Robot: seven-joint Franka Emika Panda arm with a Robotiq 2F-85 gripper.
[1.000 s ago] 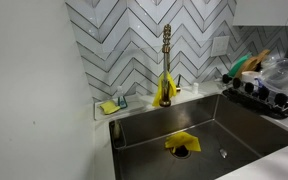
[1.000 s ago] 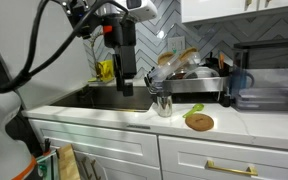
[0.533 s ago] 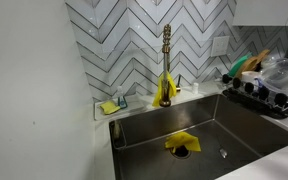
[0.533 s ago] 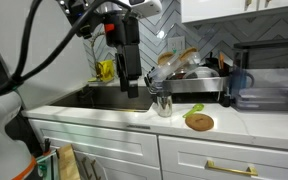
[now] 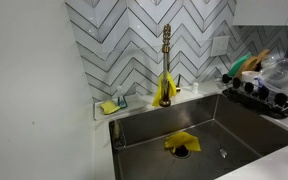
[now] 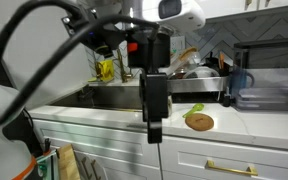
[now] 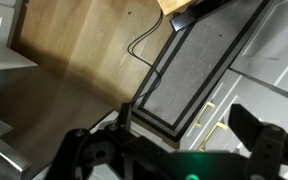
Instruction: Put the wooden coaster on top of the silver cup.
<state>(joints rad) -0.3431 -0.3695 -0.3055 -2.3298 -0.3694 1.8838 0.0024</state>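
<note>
The robot's black gripper (image 6: 152, 135) hangs down in front of the white kitchen counter (image 6: 104, 113). In the wrist view its two fingers (image 7: 84, 152) stand far apart with nothing between them, so the pincer is open and holds nothing. That view looks down on the brown wooden floor (image 7: 79, 60), a dark grey floor mat (image 7: 199, 75), a thin black cable (image 7: 144, 45) and white cupboard doors with gold handles (image 7: 206, 118).

The round wooden coaster (image 6: 199, 122) lies flat on the counter, a little way from the gripper. A small green thing (image 6: 195, 109) lies just behind it. The silver cup (image 6: 169, 105) stands on the counter behind the gripper, and only its edge shows, so I cannot tell much about it. The coaster is not on the cup. Behind them is a dish rack full of dishes (image 6: 189, 78), and a black machine (image 6: 264, 88) stands further along.

In an exterior view there is a deep metal sink (image 5: 239, 125) with a yellow cloth (image 5: 181, 143) over its drain. A tall gold tap (image 5: 166, 60) stands behind the sink, by a wall of zigzag tiles (image 5: 114, 40). A yellow sponge (image 5: 109, 107) sits on the ledge near the tap
</note>
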